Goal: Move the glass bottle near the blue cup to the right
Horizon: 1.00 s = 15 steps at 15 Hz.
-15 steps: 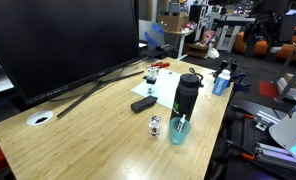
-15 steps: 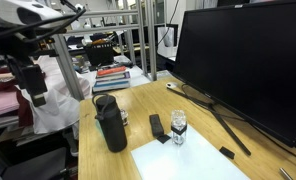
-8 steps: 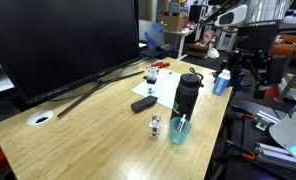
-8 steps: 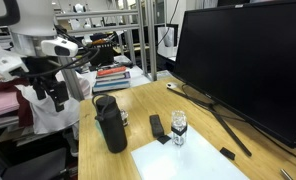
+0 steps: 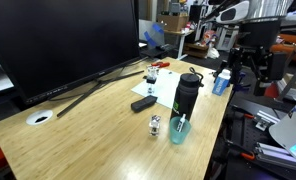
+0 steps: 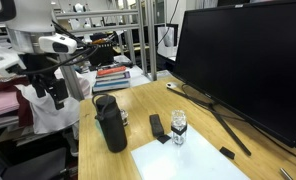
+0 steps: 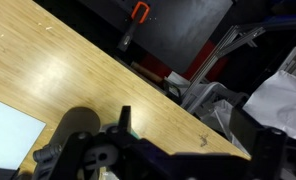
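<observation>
The glass bottle [image 5: 155, 126], tiny and clear with a pale top, stands on the wooden table just beside the blue cup [image 5: 178, 129]. The tall black flask [image 5: 188, 92] stands behind the cup. In an exterior view the flask [image 6: 110, 122] hides most of the cup but not all of this bottle. My gripper [image 5: 246, 68] hangs open and empty in the air beyond the table's edge, well away from the bottle, and also shows in an exterior view [image 6: 50, 92]. In the wrist view the two fingers [image 7: 188, 140] are spread wide over the table edge, with the flask's top [image 7: 78, 125] below.
Another small glass bottle [image 5: 151, 75] [image 6: 178, 128] stands by a white sheet [image 6: 188, 160]. A black remote [image 5: 143, 102] [image 6: 156, 125] lies near it. A blue-and-white bottle [image 5: 222, 82] stands at the table's far corner. A big monitor [image 5: 58, 40] lines one side.
The arm has moved in toward the table's edge over the last second. In the last half second it barely moves. Nothing on the table has moved.
</observation>
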Tool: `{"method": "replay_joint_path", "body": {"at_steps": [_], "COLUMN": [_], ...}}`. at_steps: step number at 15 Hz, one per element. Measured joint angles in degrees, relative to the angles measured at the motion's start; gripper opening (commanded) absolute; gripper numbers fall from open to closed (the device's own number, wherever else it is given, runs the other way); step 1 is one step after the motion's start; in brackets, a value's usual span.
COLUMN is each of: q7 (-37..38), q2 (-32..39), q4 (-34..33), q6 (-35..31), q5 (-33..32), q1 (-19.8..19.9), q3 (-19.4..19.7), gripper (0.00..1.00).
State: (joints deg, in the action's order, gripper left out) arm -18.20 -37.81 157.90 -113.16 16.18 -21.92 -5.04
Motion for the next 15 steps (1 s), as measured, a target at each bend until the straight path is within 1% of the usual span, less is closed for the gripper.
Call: {"method": "replay_joint_path", "body": {"at_steps": [3, 5, 8, 12, 15], "q7": [0.0, -0.2, -0.2, -0.2, -0.2], "q2": [0.6, 2.2, 7.5, 17.0, 24.4], "q4": [-0.2, -1.2, -3.5, -7.0, -9.3], "q6": [-0.8, -4.3, -11.6, -22.1, -30.3], "q5": [0.0, 0.0, 0.1, 0.2, 0.2], "q1": [-0.2, -0.7, -2.3, -4.7, -4.9], "q3": [-0.3, -1.4, -3.8, -5.7, -7.0], "gripper": [1.0, 1.0, 1.0, 1.0, 1.0]}}
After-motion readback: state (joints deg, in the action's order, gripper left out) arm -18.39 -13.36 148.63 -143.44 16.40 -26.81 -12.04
